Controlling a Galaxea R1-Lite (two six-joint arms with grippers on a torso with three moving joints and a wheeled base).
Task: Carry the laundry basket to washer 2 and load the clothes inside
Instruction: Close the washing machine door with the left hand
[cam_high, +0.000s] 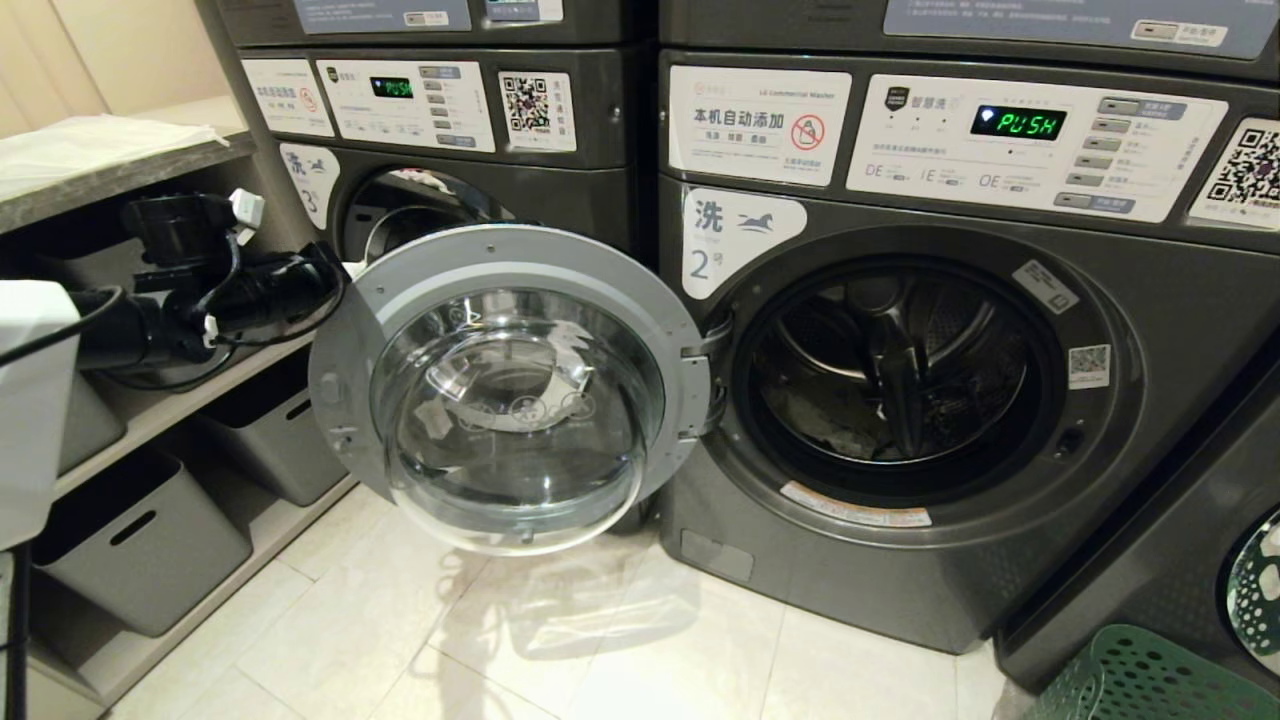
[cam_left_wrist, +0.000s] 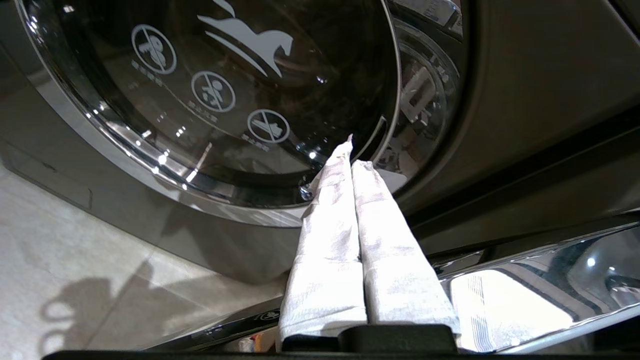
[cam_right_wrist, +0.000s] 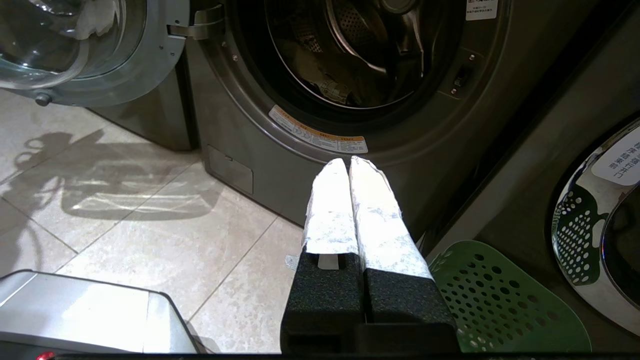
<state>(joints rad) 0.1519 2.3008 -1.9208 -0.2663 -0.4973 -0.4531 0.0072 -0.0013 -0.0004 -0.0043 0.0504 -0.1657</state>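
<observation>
Washer 2 (cam_high: 730, 240) stands with its round glass door (cam_high: 510, 390) swung wide to the left. Crumpled clothes (cam_high: 830, 420) lie low in its dark drum (cam_right_wrist: 350, 45). The green perforated laundry basket (cam_high: 1130, 680) sits on the floor at the lower right, in front of the neighbouring machine. My left arm (cam_high: 250, 285) reaches from the left behind the open door's rim. The left gripper (cam_left_wrist: 352, 155) is shut and empty, its tips close to washer 3's glass. My right gripper (cam_right_wrist: 348, 162) is shut and empty, low before washer 2's front, with the basket (cam_right_wrist: 500, 305) beside it.
Washer 3 (cam_high: 420, 200) stands partly behind the open door. Shelves with grey storage bins (cam_high: 140, 540) line the left wall. Another washer door (cam_high: 1255, 590) is at the far right. Pale tiled floor (cam_high: 500, 640) lies before the machines, and my grey base (cam_right_wrist: 75, 310) is nearby.
</observation>
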